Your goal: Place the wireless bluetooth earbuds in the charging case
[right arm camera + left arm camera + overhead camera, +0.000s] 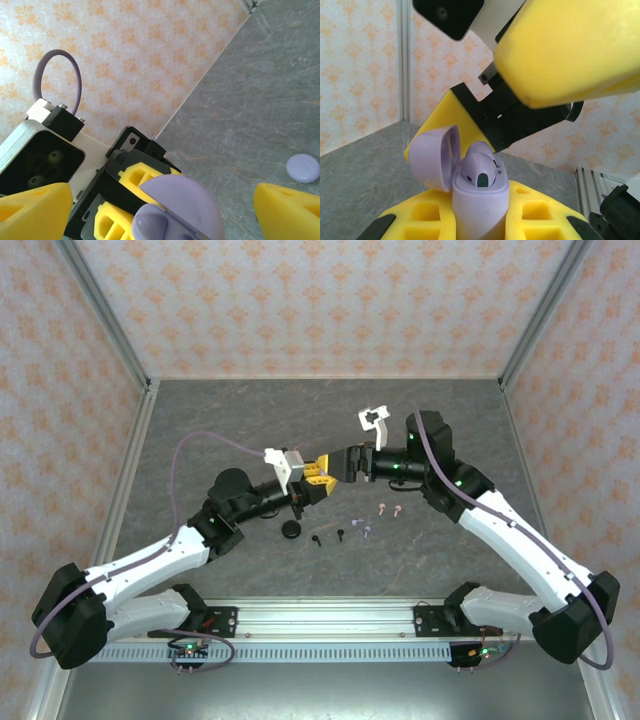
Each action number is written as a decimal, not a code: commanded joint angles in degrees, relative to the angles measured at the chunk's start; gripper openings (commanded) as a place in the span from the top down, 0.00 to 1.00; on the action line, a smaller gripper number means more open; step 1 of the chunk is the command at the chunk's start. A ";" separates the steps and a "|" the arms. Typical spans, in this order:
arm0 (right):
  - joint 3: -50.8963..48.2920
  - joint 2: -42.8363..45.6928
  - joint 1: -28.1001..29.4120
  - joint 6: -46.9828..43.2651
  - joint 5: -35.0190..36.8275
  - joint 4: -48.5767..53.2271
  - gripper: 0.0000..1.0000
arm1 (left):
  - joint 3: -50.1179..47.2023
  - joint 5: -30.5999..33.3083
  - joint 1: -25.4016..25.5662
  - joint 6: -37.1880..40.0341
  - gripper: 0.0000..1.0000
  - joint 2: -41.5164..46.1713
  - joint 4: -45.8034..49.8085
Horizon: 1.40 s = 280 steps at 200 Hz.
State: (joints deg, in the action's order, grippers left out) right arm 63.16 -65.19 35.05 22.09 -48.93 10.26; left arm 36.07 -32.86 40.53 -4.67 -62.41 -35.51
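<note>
Fingers of the left arm (319, 478) were clamped nearly shut on a lilac, rounded plastic charging case (480, 205), held upright with its hinged lid (436, 157) swung open. Two lilac stemmed earbuds (479, 171) sat in the case's mouth, seemingly bedded. The right arm's yellow fingers (162, 200) stood wide apart on either side of the case, gripping nothing.

A good next move was probably to draw those open fingers straight back without knocking the lid and hold the case level. Loose black (317, 539), lilac (364, 530) and pale pink earbuds (390, 509) lay just below both sets of fingers, beside a round black case (292, 529).

Beyond them spread the grey, stone-patterned bench (200, 420), enclosed by pink wallpapered walls with orange motifs (300, 300).
</note>
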 commanded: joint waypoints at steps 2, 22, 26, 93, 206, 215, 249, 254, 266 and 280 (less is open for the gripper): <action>1.13 -0.80 -0.07 0.88 -3.80 -2.96 0.11 | 2.21 -1.68 0.39 -0.24 1.00 -1.07 -2.46; 1.44 -0.51 -0.07 0.43 -3.98 -3.05 0.14 | 2.41 -1.68 0.41 -0.09 1.00 -1.56 -2.38; 1.52 -0.42 -0.07 0.36 -3.94 -3.07 0.15 | 2.45 -1.68 0.42 -0.09 1.00 -1.60 -2.33; 1.97 2.90 -0.08 -3.25 -2.65 -1.14 0.26 | 2.25 -0.98 0.37 0.28 1.00 -2.36 -1.23; 4.15 7.01 -0.59 -8.58 26.49 16.50 0.20 | 2.16 2.79 0.41 0.32 1.00 -1.53 2.61; 4.02 7.95 -1.42 -8.17 31.20 17.94 0.18 | 2.23 3.60 0.40 0.28 1.00 -1.59 3.58; -2.99 13.17 -3.40 -4.49 44.17 16.46 0.04 | 2.31 9.54 0.27 -1.41 1.00 -3.35 6.67; -4.33 13.93 -3.41 -3.87 45.58 15.93 0.03 | 2.76 10.78 0.18 -1.99 1.00 -4.07 7.80; -7.57 15.56 -3.38 -1.77 48.90 15.07 0.01 | 4.41 12.54 -0.55 -3.40 1.00 -6.53 10.42; -11.37 16.86 -3.32 0.31 51.11 14.22 0.01 | 6.62 12.99 -1.85 -5.71 1.00 -10.39 12.19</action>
State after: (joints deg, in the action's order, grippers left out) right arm 57.41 -50.22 31.73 18.04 -8.78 24.71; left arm 38.61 -24.71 40.53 -6.31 -67.70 -28.34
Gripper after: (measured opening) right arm 0.992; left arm 0.173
